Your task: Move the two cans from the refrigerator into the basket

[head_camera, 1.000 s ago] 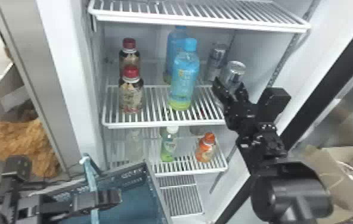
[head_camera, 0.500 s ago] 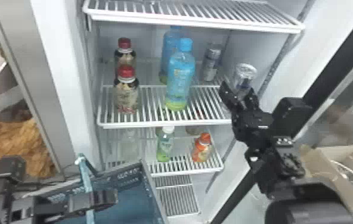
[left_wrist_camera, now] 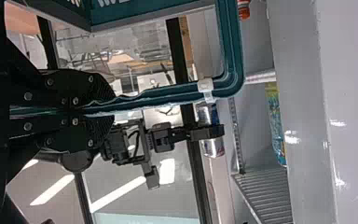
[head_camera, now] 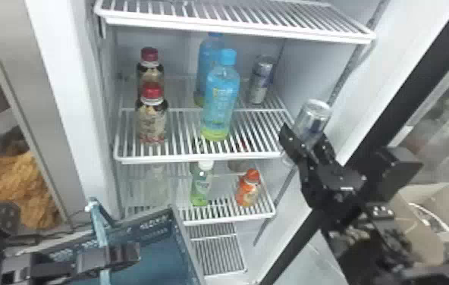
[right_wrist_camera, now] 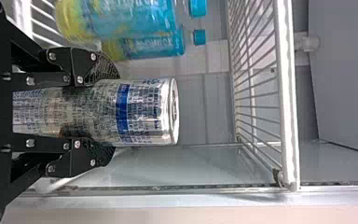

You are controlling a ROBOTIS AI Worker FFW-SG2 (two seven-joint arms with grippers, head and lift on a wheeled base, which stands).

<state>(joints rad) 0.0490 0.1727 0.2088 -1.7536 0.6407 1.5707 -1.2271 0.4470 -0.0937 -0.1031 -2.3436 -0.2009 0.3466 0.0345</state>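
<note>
Right tool [head_camera: 305,137] grips can [right_wrist_camera: 144,112]; left tool [head_camera: 123,254] clamps basket handle [left_wrist_camera: 163,96]. Head view: second can [head_camera: 261,83] shelved.

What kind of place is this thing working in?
Probably a shop or a storeroom: an open refrigerator with wire shelves, drink bottles standing on them, and a cardboard box to the right.

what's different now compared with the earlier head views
The right claw carried its can to the robot's right and lower, away from the shelf. Nothing was newly grasped or released. The back can and the bottles stayed put, and the left claw stayed at the basket handle.
</note>
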